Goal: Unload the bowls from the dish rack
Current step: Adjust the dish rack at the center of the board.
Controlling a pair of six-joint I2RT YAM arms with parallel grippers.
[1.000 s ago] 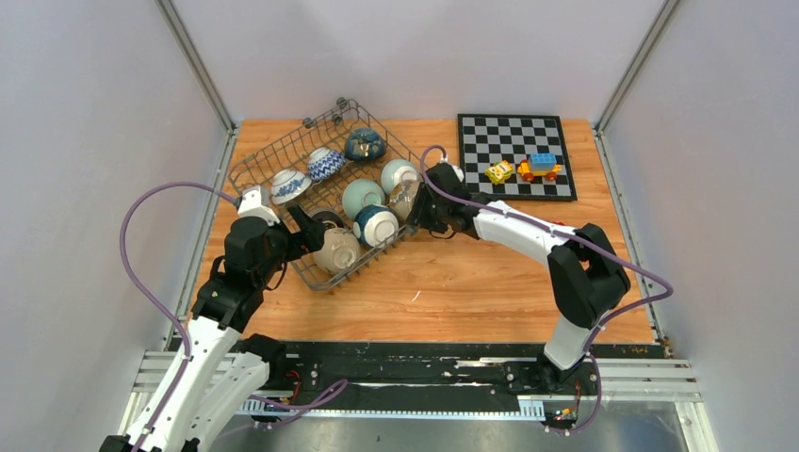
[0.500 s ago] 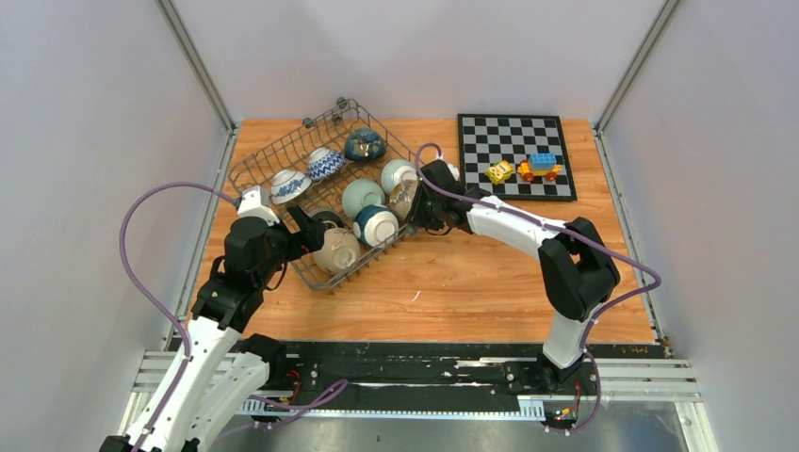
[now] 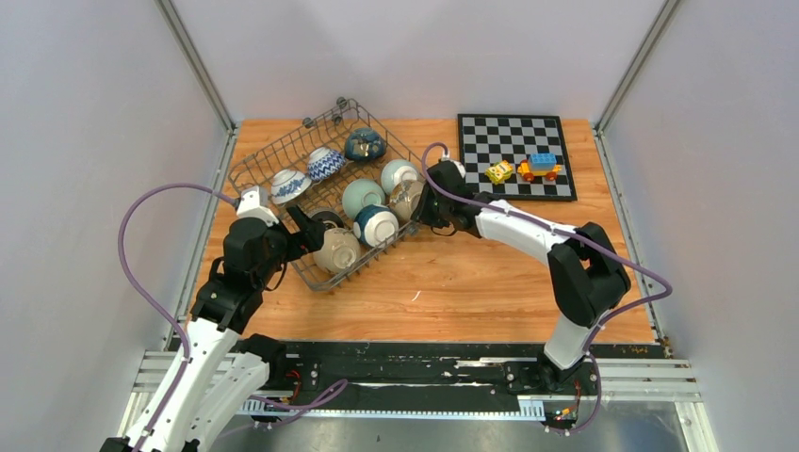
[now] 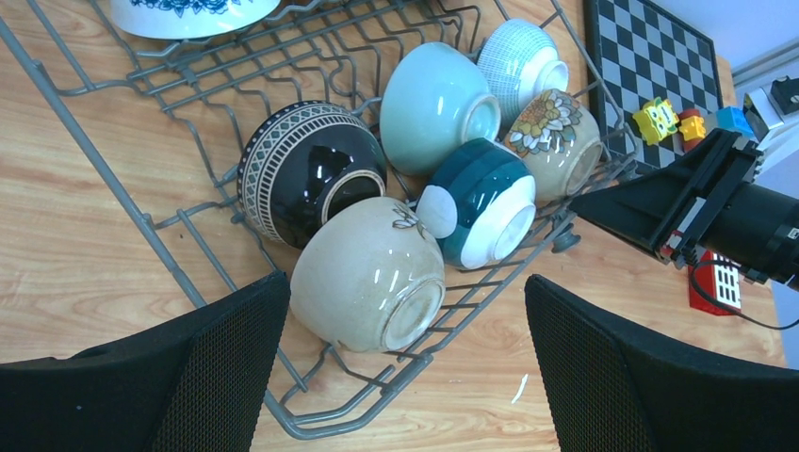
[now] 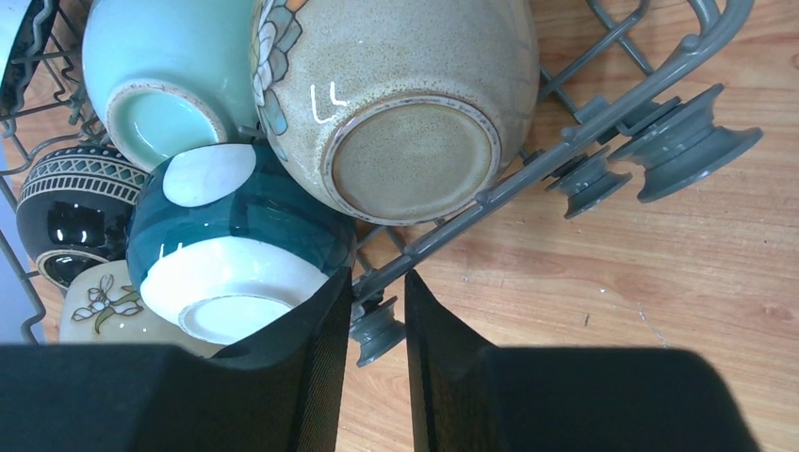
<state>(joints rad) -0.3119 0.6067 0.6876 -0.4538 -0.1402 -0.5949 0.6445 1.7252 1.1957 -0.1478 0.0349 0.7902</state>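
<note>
The grey wire dish rack lies at an angle on the left of the table with several bowls in it. My left gripper stands wide open at the rack's near corner, its fingers either side of a beige bowl without touching it. Behind that bowl lie a black patterned bowl, a teal bowl, a pale green bowl and a flowered tan bowl. My right gripper is at the rack's right side, jaws drawn narrow around the rim wire and a rack foot beside the teal bowl.
A chessboard with small toy blocks lies at the back right. More bowls, blue-and-white and dark teal, sit at the rack's far end. Grey walls close in the table on three sides.
The right gripper's jaws have drawn together around the rack's rim wire, and the arm has shifted slightly. The left arm and the bowls have not moved.
</note>
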